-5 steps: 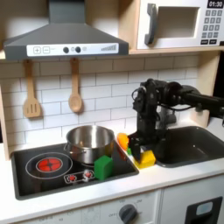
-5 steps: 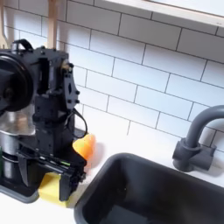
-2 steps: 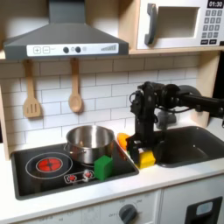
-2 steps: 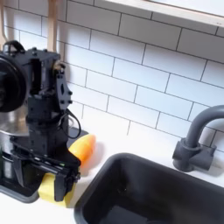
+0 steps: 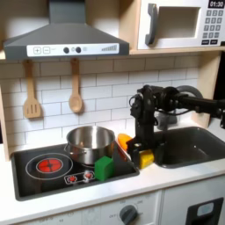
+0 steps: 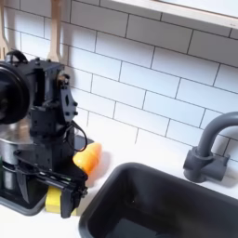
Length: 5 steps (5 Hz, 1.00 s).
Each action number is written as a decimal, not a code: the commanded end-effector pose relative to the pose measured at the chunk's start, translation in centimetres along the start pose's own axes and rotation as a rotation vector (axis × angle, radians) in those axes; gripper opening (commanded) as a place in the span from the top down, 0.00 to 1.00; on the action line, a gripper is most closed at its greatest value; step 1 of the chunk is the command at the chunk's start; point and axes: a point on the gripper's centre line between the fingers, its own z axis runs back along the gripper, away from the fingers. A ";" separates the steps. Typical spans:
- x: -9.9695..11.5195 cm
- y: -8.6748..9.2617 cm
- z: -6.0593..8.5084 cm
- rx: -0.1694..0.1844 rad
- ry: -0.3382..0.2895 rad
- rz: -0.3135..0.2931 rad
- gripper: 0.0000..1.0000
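The black gripper (image 5: pixel 141 155) points down at the counter between the stove and the sink. In the second exterior view the gripper (image 6: pixel 57 193) is open, and its fingers (image 6: pixel 72 197) stand on either side of a yellow block (image 6: pixel 56 198) that rests on the counter. I cannot tell whether the pads touch the yellow block (image 5: pixel 146 160). An orange piece (image 6: pixel 88 158) lies just behind the gripper, against the arm. In the first exterior view this orange piece (image 5: pixel 125 141) sits next to the steel pot.
A steel pot (image 5: pixel 90 142) and a green block (image 5: pixel 105 167) sit on the black stove (image 5: pixel 44 167), to the first exterior view's left of the gripper. The dark sink (image 6: pixel 167 200) with its grey faucet (image 6: pixel 206 144) lies to the second exterior view's right. Two wooden utensils (image 5: pixel 76 97) hang on the tiled wall.
The gripper has lowered slightly, so its fingers now straddle the yellow block. The block turned and shifted slightly, and the orange piece stayed put.
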 end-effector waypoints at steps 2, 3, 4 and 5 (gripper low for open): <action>0.9 -0.8 -0.4 0.005 -0.028 0.026 0.00; 1.0 -1.8 -0.1 0.018 -0.067 0.074 0.00; 1.2 -1.8 -0.2 0.041 -0.088 0.159 0.00; 1.1 -1.5 0.0 0.098 -0.095 0.233 0.00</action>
